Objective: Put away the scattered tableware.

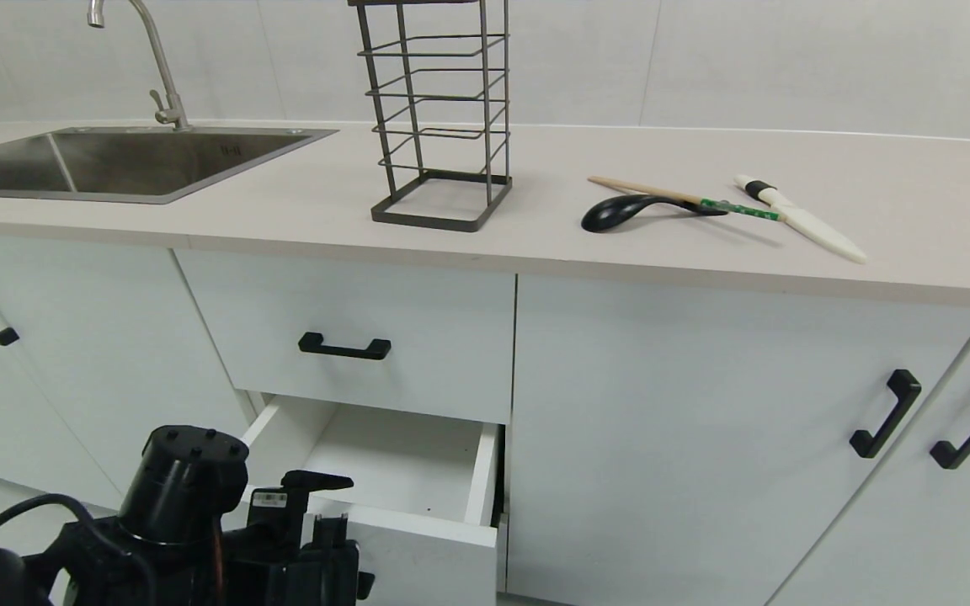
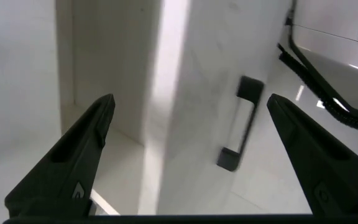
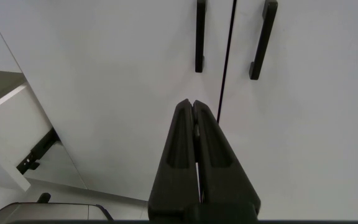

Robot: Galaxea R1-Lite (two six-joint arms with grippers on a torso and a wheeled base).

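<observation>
Gleaming black, the spoon (image 1: 620,212) lies on matte counter (image 1: 283,202) (left pincer (image 2: 190,102) wide, right pincer (image 3: 194,107) pinched).

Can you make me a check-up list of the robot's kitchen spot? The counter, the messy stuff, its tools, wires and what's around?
Surface: pale countertop.
Job's things: black spoon with chopsticks crossing its handle, white utensil beside them; lower drawer pulled open.
Clutter: wire rack standing upright.
Tools: left tool open, by the drawer front; right tool shut, holding nothing, facing cabinet doors.
Cables: black cable looped at the left arm.
Surroundings: sink and faucet.
</observation>
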